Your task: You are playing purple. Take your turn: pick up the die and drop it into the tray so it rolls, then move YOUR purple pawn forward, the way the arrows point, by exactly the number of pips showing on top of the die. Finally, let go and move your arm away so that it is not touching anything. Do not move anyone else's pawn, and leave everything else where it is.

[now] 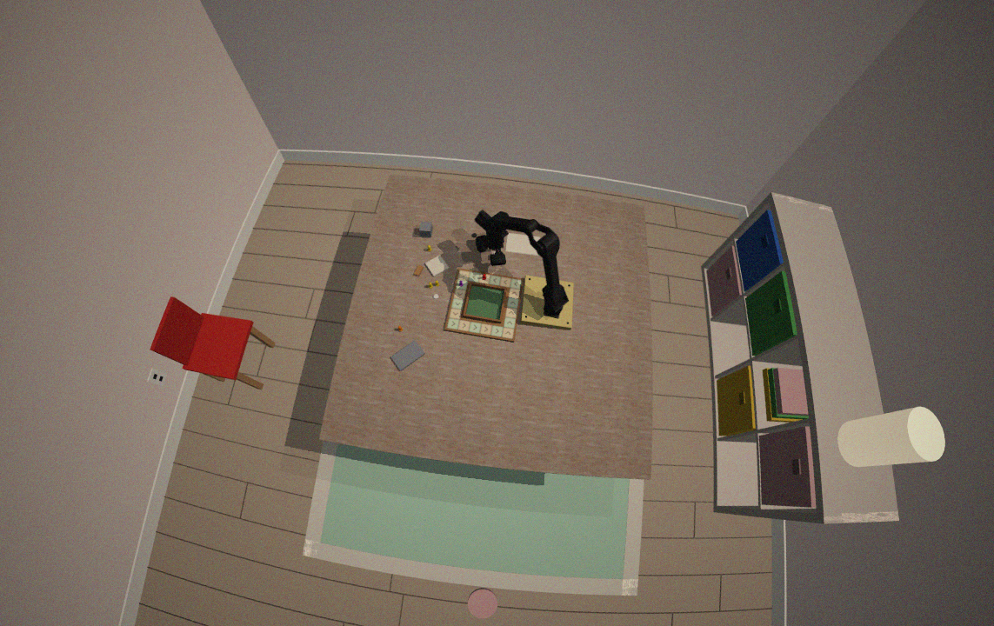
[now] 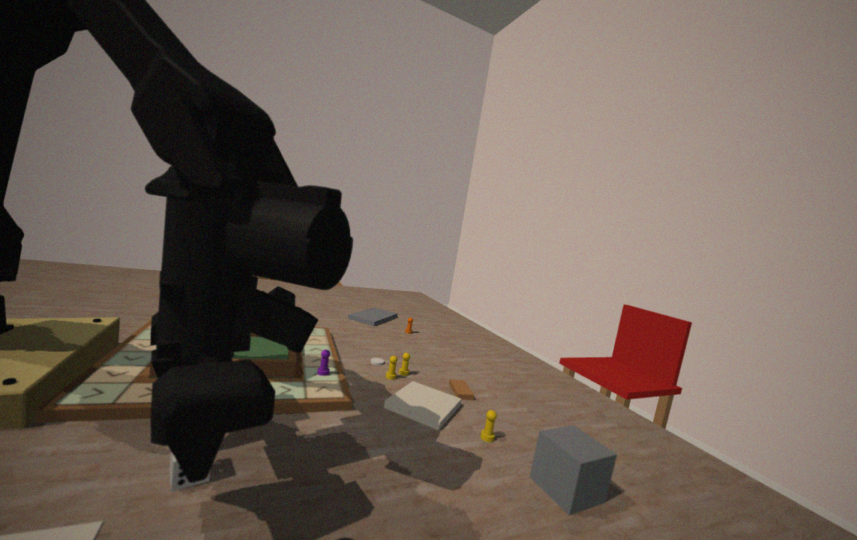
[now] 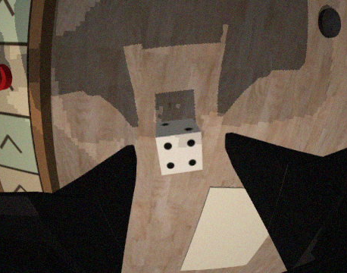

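The white die (image 2: 177,471) (image 3: 179,153) stands on the table with several pips on top. My gripper (image 1: 497,257) (image 2: 198,469) (image 3: 181,145) is open and points down, one fingertip on either side of the die, with a gap at each side in the wrist view. In the exterior view the near finger covers most of the die. The purple pawn (image 1: 460,283) (image 2: 324,363) stands upright on the board (image 1: 450,313) (image 2: 283,405), near a corner. The green-floored tray (image 1: 482,320) (image 2: 280,367) sits in the board's middle and holds nothing that I can see.
The red pawn (image 1: 483,276) (image 3: 1,77) stands on the board's edge nearest the die. A cream sheet (image 3: 226,227) and a dark disc (image 3: 329,23) lie near the die. Yellow pawns (image 2: 489,427) (image 2: 391,367), a cream block (image 2: 423,403) and a grey cube (image 2: 572,468) are farther off.
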Action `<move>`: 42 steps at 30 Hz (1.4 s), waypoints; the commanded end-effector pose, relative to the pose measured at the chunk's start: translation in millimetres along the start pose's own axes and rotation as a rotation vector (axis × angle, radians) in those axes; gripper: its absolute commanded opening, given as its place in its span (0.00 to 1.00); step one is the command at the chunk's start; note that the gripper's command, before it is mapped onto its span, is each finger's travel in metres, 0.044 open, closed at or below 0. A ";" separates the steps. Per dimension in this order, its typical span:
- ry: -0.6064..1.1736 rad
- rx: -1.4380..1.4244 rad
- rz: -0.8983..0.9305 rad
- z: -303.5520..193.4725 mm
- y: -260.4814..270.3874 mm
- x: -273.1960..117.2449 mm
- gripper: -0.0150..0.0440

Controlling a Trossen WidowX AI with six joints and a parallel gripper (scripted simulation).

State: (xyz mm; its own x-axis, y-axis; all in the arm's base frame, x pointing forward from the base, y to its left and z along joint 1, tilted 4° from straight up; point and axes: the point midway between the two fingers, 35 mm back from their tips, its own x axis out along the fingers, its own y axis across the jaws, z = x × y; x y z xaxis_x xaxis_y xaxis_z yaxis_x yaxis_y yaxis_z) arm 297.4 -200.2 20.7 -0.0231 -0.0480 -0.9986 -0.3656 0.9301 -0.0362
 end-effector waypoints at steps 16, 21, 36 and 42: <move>0.009 -0.006 0.005 -1.9 1.4 9.4 0.37; 0.009 -0.006 0.005 0.5 -0.6 -4.4 0.25; 0.008 -0.006 0.005 6.2 0.3 -92.6 0.25; 0.008 -0.006 0.006 5.0 3.7 -113.3 0.25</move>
State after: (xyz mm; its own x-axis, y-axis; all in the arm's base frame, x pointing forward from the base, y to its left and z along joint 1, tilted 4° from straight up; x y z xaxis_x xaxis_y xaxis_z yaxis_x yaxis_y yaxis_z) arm 304.5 -190.8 128.4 -0.0274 -0.0457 -0.9986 -0.3762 0.9260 -0.0321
